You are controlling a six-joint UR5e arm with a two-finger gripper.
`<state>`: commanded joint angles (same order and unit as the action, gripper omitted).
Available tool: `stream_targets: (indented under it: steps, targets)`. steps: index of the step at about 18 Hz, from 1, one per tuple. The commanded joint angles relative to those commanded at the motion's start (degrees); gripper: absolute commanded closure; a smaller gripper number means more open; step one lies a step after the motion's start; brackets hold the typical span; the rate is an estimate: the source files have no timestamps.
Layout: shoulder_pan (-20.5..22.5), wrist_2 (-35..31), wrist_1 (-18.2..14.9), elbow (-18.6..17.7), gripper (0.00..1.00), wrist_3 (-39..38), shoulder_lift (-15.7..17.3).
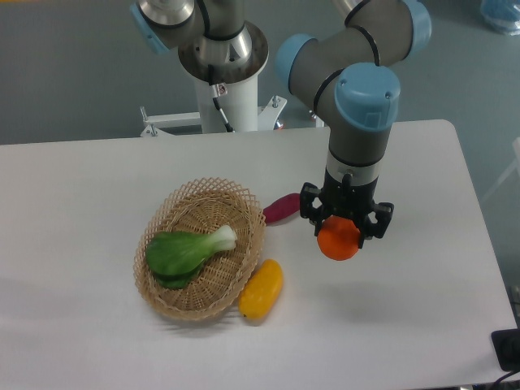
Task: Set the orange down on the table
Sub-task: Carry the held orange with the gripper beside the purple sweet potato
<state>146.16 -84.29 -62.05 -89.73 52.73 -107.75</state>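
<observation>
The orange is a small, round, bright orange fruit held between the fingers of my gripper, right of the basket. The gripper is shut on it and points straight down. The orange seems to hang a little above the white table; a soft shadow lies on the tabletop to its lower right. The fingertips are mostly hidden behind the fruit.
A woven wicker basket with a green leafy vegetable stands left of the gripper. A yellow-orange oval fruit lies against the basket's right rim. A purple-red oblong vegetable lies just left of the gripper. The table's right edge is near.
</observation>
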Motion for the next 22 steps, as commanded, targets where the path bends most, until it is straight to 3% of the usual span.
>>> stream_targets:
  steps: [7,13,16,22]
  targets:
    - [1.84,-0.35,0.09,-0.62,0.32,1.75,0.79]
    - [3.34,-0.53,1.23,-0.79,0.32,5.18,-1.14]
    - [3.16,-2.54,5.87,-1.32,0.33,4.84,-3.42]
    - [2.38,-5.19,11.42,-5.10,0.33,4.75,-6.50]
